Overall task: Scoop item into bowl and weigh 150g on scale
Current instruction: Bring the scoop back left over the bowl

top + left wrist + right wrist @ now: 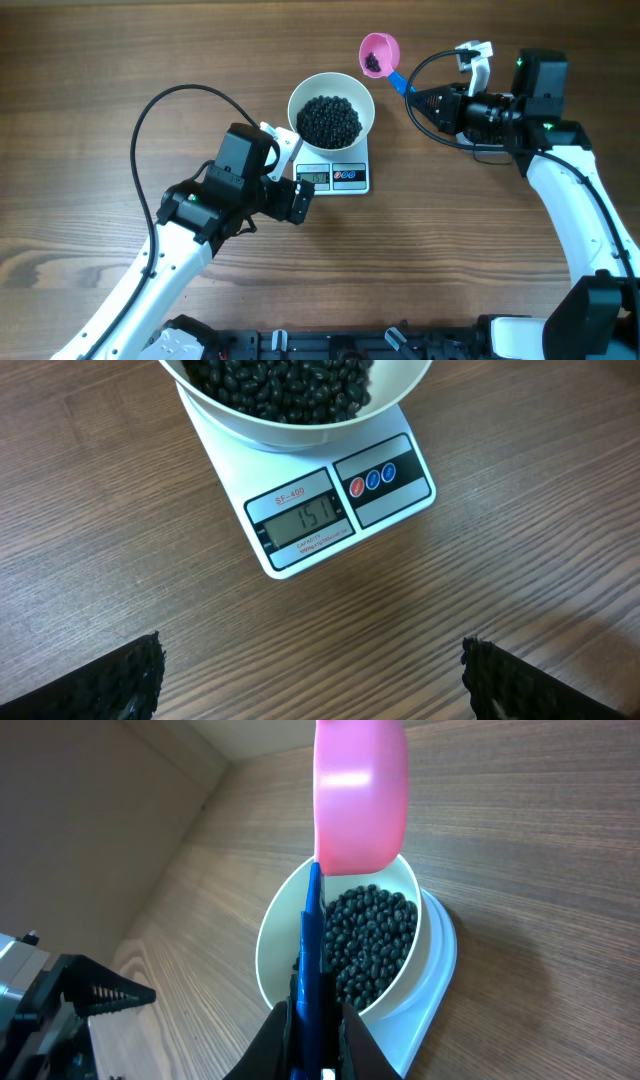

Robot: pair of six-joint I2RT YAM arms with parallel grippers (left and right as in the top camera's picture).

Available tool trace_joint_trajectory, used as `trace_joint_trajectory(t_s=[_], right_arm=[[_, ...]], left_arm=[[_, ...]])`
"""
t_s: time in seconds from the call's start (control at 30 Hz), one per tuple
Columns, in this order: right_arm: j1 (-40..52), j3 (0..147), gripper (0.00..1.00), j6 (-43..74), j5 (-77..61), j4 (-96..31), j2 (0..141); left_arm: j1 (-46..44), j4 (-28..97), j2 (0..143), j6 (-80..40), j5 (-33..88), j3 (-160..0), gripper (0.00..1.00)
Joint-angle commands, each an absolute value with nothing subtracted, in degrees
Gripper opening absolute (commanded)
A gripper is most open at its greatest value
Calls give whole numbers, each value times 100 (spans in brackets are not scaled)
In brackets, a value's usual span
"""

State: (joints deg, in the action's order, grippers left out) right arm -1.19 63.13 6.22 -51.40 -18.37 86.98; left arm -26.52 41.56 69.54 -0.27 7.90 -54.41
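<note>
The white bowl (331, 115) stands on the scale (345, 178) with a heap of black beans, the item (330, 120), inside. My right gripper (418, 97) is shut on the blue handle of a pink scoop (379, 52), held past the bowl's far right rim with a few beans in it. In the right wrist view the scoop (360, 795) hangs above the bowl (275, 935), its handle (312, 950) pinched in the gripper (318, 1030). My left gripper (312, 680) is open and empty over bare table near the scale (330, 510), whose display reads 151.
The wooden table (90, 80) stretches around the scale. The left arm's black cable (150, 110) loops over the table at the left. The right arm (560, 180) lies along the right side.
</note>
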Motion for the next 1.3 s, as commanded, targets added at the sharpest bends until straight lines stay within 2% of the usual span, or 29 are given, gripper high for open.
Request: trace_joint_trajectory(t_s=[0.0,0.37,0.7,1.27], right_arm=[[-115,6460,4,617,-5258,-1828,8549],[281,6438,4,596,-4875,-1846,8593],[696,6438,4,587,-3938,-1907,8593],[1264,6438,5,-126,-3625,-1994,8997]], left_arm=[[-2679,4141,6978,-43,744,-5546,100],[-2679,4141,6978,-45,744,-5546,100],[-2679,4141,6978,-43,744,-5546,100],[-2679,4141,6978,-43,744,-5546,100]])
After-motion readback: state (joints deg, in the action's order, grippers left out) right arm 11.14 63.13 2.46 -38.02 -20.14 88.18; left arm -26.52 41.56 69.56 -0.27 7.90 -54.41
